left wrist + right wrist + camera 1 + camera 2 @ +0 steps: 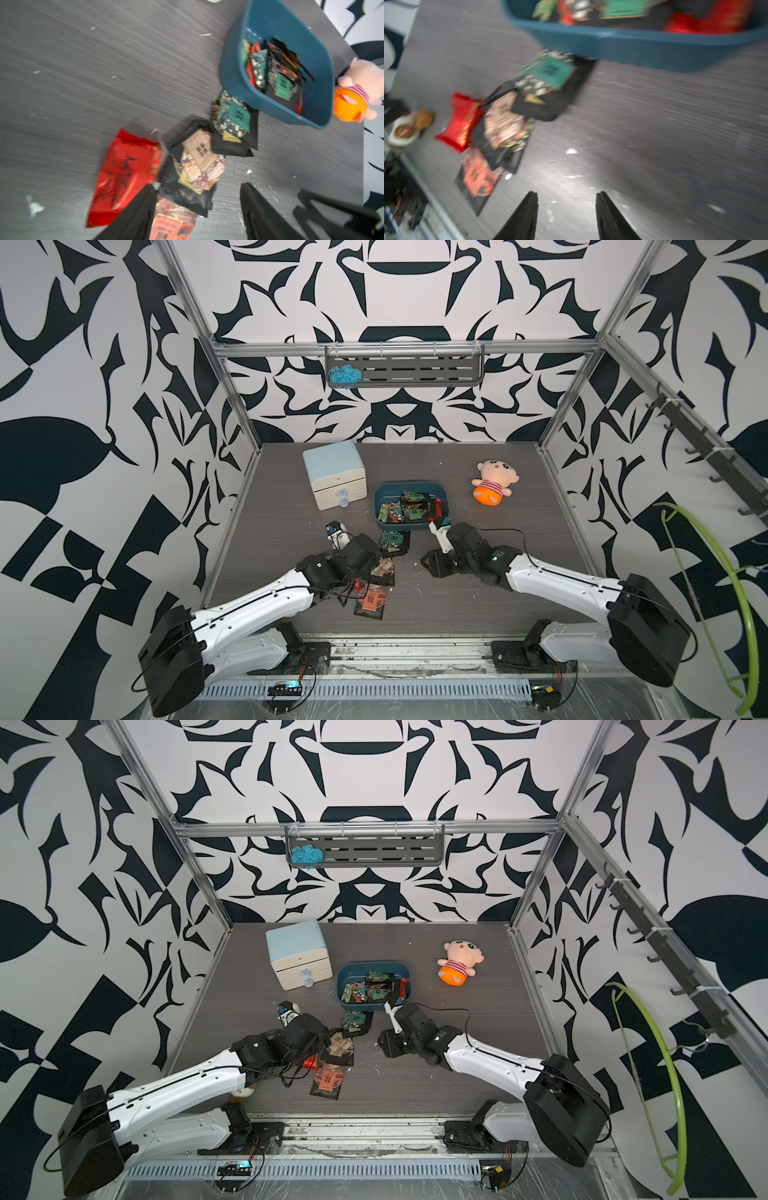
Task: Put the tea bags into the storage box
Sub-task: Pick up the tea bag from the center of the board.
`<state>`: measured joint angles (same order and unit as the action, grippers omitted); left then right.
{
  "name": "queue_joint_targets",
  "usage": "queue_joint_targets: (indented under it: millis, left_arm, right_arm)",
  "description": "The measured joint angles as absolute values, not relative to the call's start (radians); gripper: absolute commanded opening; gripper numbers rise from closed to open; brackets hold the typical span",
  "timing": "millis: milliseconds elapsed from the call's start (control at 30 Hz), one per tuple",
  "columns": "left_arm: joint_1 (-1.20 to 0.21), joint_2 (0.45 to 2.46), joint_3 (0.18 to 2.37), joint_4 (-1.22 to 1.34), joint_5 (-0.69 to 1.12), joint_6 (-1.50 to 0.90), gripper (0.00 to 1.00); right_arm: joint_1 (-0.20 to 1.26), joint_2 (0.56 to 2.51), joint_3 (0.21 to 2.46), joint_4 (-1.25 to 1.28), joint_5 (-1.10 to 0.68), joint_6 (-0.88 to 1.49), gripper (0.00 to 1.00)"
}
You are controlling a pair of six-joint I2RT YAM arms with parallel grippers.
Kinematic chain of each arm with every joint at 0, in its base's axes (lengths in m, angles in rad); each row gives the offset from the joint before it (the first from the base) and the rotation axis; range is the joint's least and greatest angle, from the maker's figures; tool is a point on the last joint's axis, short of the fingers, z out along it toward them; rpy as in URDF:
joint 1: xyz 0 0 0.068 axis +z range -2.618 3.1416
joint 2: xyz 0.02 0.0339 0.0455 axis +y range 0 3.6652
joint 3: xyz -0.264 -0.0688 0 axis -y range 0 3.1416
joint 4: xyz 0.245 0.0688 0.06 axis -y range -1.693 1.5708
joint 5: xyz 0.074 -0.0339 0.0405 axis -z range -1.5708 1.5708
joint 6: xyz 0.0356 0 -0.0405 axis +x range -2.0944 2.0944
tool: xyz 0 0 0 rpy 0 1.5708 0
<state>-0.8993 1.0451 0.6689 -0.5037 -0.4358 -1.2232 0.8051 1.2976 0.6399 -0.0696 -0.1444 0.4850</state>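
Centrally on the desk [498, 572], the storage box [384, 491] holds heaped tea bags [409, 508]. Others trail from its near wall toward the front edge: green-labelled sachet [234, 114], beige-labelled sachet [199, 153], orange-labelled sachet [168, 224], red sachet [124, 176]. Label print is too blurred to read. Of the 2 grippers, the left gripper [197, 185] stands wide above these and the right gripper [566, 193] is parted over bare desk; neither holds anything.

The tea bags [239, 116] carry printed characters, all too blurred or small to read in any view
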Motion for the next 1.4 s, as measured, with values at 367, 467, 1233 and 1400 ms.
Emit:
queue_joint_targets:
  millis: [367,467,1233,1400]
  left_arm:
    - [-0.834,1.09,0.651,-0.681,-0.342,-1.209,0.7]
    - [-0.822,1.147,0.651,-0.682,-0.319,-1.195,0.7]
    - [-0.75,1.357,0.664,-0.631,-0.199,-1.048,0.38]
    - [-0.747,1.339,0.669,-0.642,-0.196,-1.035,0.28]
  right_arm:
    - [0.892,1.355,0.595,0.167,-0.068,0.461,0.46]
    - [0.892,1.299,0.545,0.203,0.002,0.447,0.47]
    - [0.892,1.207,0.487,0.226,0.27,0.4,0.46]
    - [0.892,1.193,0.479,0.227,0.305,0.389,0.46]
